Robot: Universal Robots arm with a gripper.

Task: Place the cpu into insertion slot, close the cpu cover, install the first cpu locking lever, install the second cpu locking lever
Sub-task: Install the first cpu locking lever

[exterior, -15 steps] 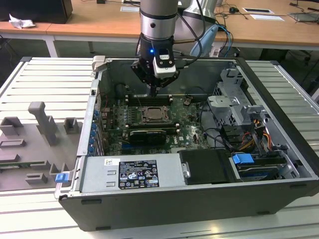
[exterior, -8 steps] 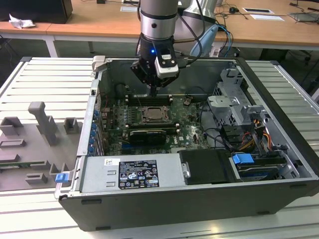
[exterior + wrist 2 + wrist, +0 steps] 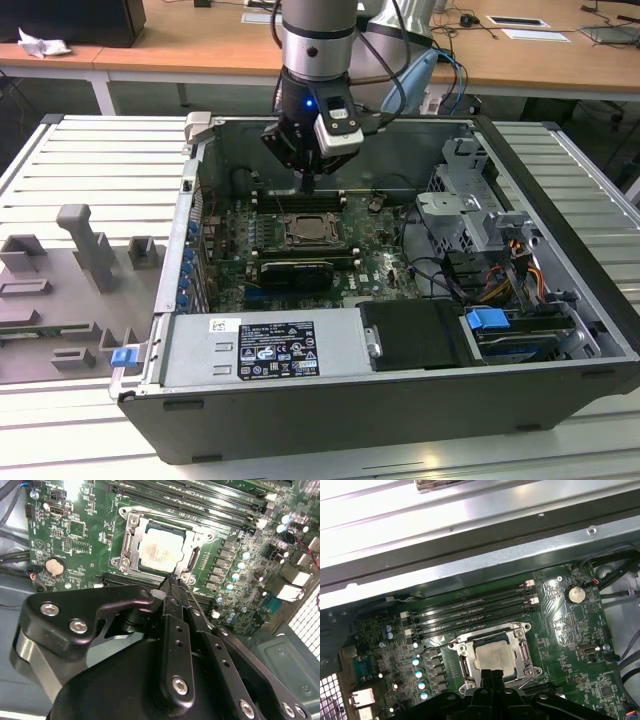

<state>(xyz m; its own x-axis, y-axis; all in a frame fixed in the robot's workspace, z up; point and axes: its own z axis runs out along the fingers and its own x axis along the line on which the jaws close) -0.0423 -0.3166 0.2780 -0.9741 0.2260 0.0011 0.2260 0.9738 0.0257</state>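
The cpu (image 3: 159, 550) sat flat in the insertion slot (image 3: 123, 555) with the cpu cover (image 3: 192, 555) lying down around it, so I judged those two steps done. I could not tell whether either locking lever was latched. My gripper (image 3: 172, 584) hung with its fingers pressed together on nothing, its tip at the socket's corner beside a thin wire lever (image 3: 200, 605). I could not read the print on the chip or on the white label (image 3: 275, 347).

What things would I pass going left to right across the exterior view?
Grey plastic blocks → row of blue tabs → cpu → silver metal drive cage
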